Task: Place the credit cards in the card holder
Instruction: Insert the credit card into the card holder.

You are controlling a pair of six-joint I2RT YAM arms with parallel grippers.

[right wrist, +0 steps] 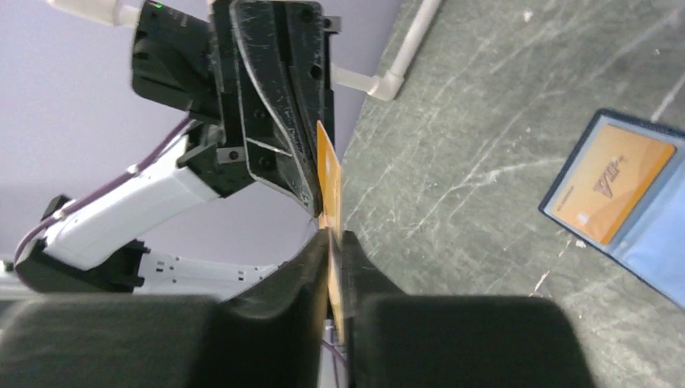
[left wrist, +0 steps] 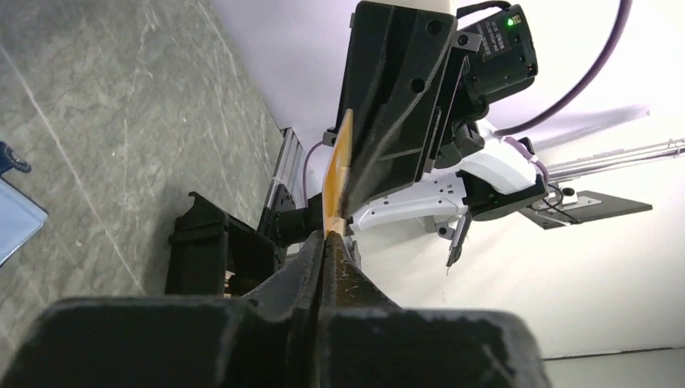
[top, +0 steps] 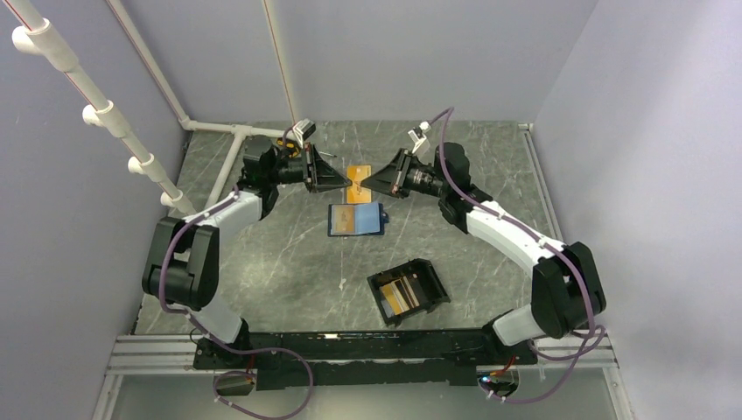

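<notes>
An orange-gold credit card [top: 356, 171] is held flat above the table between both grippers. My left gripper [top: 341, 182] is shut on its left end; in the left wrist view the jaws [left wrist: 325, 236] pinch the card [left wrist: 338, 170]. My right gripper [top: 367, 181] is slightly open around the other end; in the right wrist view the jaws [right wrist: 333, 234] are around the card [right wrist: 327, 178]. The black card holder [top: 435, 287] lies at the near middle with cards inside. Another orange card [top: 348, 220] lies in the open wallet.
The dark blue folding wallet [top: 376, 219] lies open just below the grippers; it also shows in the right wrist view [right wrist: 646, 242]. White pipes [top: 227, 153] run along the back left of the marbled table. Purple walls close in the back and sides.
</notes>
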